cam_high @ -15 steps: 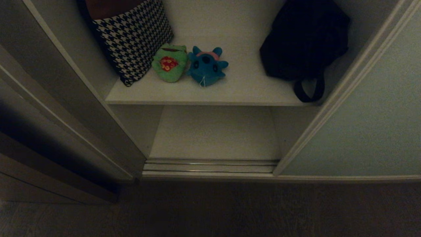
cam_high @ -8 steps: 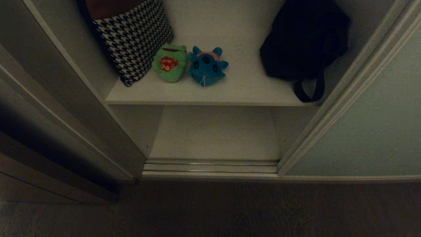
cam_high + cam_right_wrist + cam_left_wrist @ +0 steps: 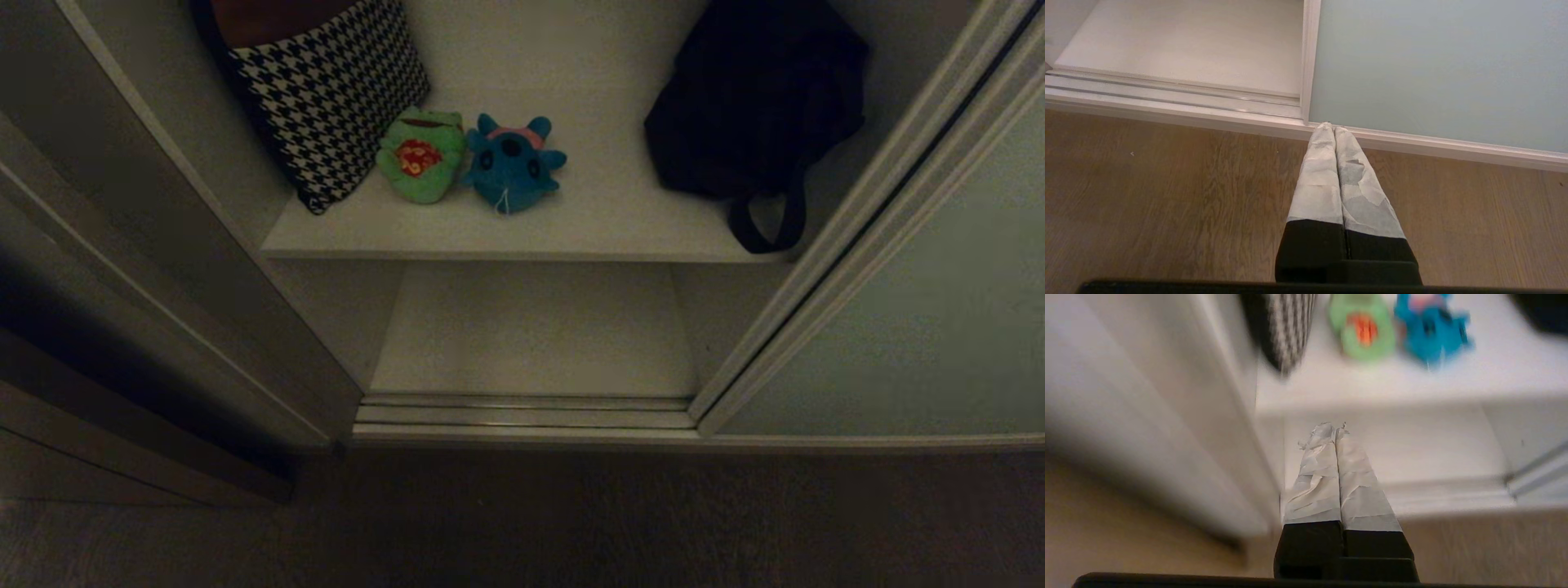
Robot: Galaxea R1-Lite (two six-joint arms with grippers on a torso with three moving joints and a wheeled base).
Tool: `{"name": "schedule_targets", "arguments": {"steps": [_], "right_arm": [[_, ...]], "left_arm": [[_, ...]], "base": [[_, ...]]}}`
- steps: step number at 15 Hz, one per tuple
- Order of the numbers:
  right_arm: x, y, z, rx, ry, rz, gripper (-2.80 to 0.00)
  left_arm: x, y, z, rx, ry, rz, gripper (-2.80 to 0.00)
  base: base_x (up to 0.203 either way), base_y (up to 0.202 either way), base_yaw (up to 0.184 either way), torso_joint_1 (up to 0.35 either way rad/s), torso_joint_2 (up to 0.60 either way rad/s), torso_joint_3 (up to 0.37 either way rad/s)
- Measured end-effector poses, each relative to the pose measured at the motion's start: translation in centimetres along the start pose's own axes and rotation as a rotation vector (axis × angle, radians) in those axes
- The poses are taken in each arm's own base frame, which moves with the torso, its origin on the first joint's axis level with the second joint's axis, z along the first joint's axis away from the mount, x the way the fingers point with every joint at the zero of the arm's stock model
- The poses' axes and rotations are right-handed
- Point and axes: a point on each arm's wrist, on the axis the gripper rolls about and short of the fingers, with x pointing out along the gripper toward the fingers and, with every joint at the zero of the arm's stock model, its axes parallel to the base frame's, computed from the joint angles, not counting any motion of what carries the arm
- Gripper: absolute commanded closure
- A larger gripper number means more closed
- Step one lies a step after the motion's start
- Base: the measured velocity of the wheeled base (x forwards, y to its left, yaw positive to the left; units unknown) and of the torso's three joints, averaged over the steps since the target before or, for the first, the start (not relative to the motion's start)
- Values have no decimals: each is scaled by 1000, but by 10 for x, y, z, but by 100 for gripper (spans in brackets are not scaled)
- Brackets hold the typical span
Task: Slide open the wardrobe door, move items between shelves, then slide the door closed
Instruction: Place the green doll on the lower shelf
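The sliding wardrobe door (image 3: pixel 922 310) stands slid to the right, leaving the wardrobe open. On the upper shelf (image 3: pixel 604 220) a green frog (image 3: pixel 420 157) and a blue plush (image 3: pixel 512 163) lie side by side. The bottom board (image 3: pixel 531 335) below is bare. My left gripper (image 3: pixel 1334 428) is shut and empty, in front of the opening and below the upper shelf's front edge, with the frog (image 3: pixel 1363 330) and blue plush (image 3: pixel 1429 332) beyond it. My right gripper (image 3: pixel 1331 127) is shut and empty, low over the floor at the foot of the door (image 3: pixel 1433 69). Neither arm shows in the head view.
A houndstooth cushion (image 3: pixel 326 90) leans against the left wall of the upper shelf, touching the frog. A black strapped bag (image 3: pixel 751 106) sits at the shelf's right, its strap hanging over the edge. Door tracks (image 3: pixel 522 412) run along the sill above the wooden floor (image 3: pixel 1167 196).
The door's edge has slid a little further to the right, and a dark gap now shows beside its frame. The toys, cushion and bag have not moved.
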Motion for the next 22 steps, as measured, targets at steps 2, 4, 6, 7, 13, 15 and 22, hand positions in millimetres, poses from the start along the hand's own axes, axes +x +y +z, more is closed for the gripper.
{"name": "schedule_targets", "arguments": {"steps": [2, 4, 6, 7, 13, 15, 22], "right_arm": [[0, 0, 0, 0, 0, 0, 0], [0, 0, 0, 0, 0, 0, 0], [0, 0, 0, 0, 0, 0, 0], [0, 0, 0, 0, 0, 0, 0], [0, 0, 0, 0, 0, 0, 0], [0, 0, 0, 0, 0, 0, 0], [0, 0, 0, 0, 0, 0, 0]], "left_arm": [[65, 8, 27, -5, 19, -20, 0], [131, 12, 30, -16, 66, -43, 0], [190, 10, 16, -43, 124, -73, 0], [215, 6, 7, -65, 148, -87, 0], [320, -11, -36, -159, 169, -81, -280], [342, -13, -50, -160, 145, -78, -280], [384, -17, -92, -245, 61, -78, -280]], "base": [[0, 0, 0, 0, 0, 0], [0, 0, 0, 0, 0, 0], [0, 0, 0, 0, 0, 0], [0, 0, 0, 0, 0, 0], [0, 0, 0, 0, 0, 0], [0, 0, 0, 0, 0, 0], [0, 0, 0, 0, 0, 0]]}}
